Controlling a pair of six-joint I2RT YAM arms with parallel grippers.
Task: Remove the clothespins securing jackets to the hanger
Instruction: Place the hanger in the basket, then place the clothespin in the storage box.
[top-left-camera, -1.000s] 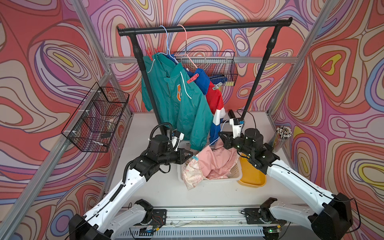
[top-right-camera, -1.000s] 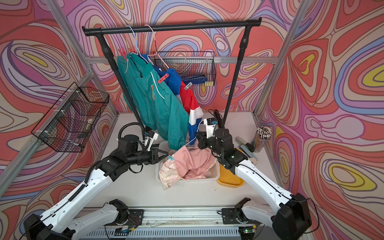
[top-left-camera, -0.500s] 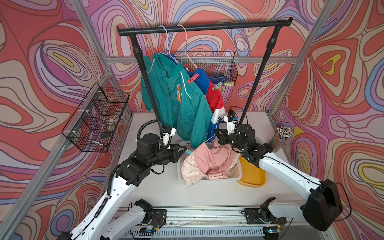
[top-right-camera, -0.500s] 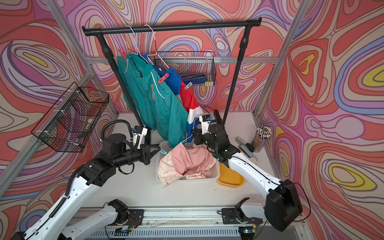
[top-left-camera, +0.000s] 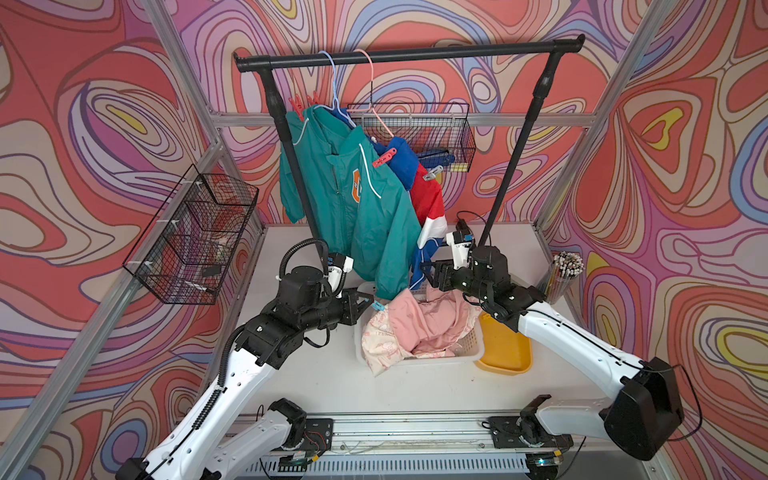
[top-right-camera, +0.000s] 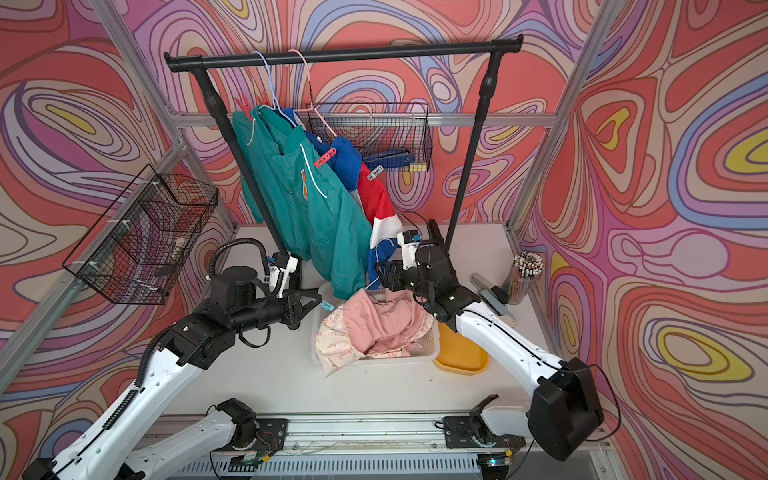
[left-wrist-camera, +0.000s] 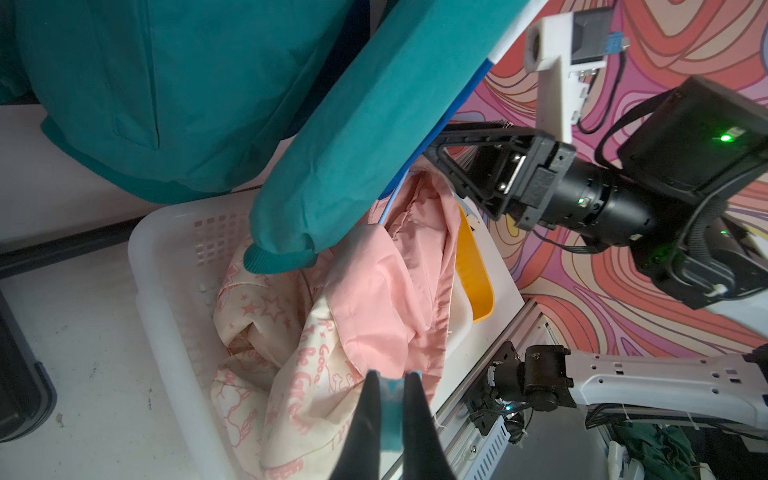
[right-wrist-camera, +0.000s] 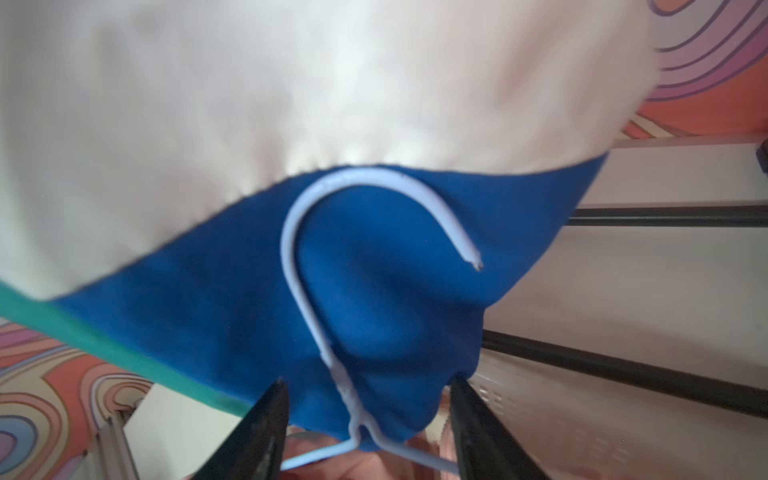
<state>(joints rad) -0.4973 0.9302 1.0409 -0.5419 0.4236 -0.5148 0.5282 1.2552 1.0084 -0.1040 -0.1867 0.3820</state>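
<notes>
My left gripper (top-left-camera: 371, 304) is shut on a teal-blue clothespin (left-wrist-camera: 390, 409) just left of the white basket (top-left-camera: 419, 360). The pale pink jacket (top-left-camera: 415, 328) lies crumpled in that basket. My right gripper (right-wrist-camera: 368, 381) stands open at the basket's far side, with a pale blue hanger (right-wrist-camera: 299, 249) between its fingers, untouched by them. The teal-green jacket (top-left-camera: 365, 208) and blue-red-white jacket (top-left-camera: 426, 199) hang on the rail. A coral-red clothespin (top-left-camera: 384, 158), a grey one (top-left-camera: 432, 172) and two more red ones (top-left-camera: 297, 104) sit on them.
A wire basket (top-left-camera: 195, 232) hangs at the left. Another wire basket (top-left-camera: 415, 137) on the back wall holds a dark-blue object. A yellow tray (top-left-camera: 505, 353) lies right of the white basket. A cup of pencils (top-left-camera: 565, 270) stands at the far right. The black rack posts (top-left-camera: 511, 166) rise behind.
The right gripper has opened, and the hanger wire now lies loose between its fingers. The left gripper has stayed shut on the teal-blue clothespin, shifting only slightly beside the basket.
</notes>
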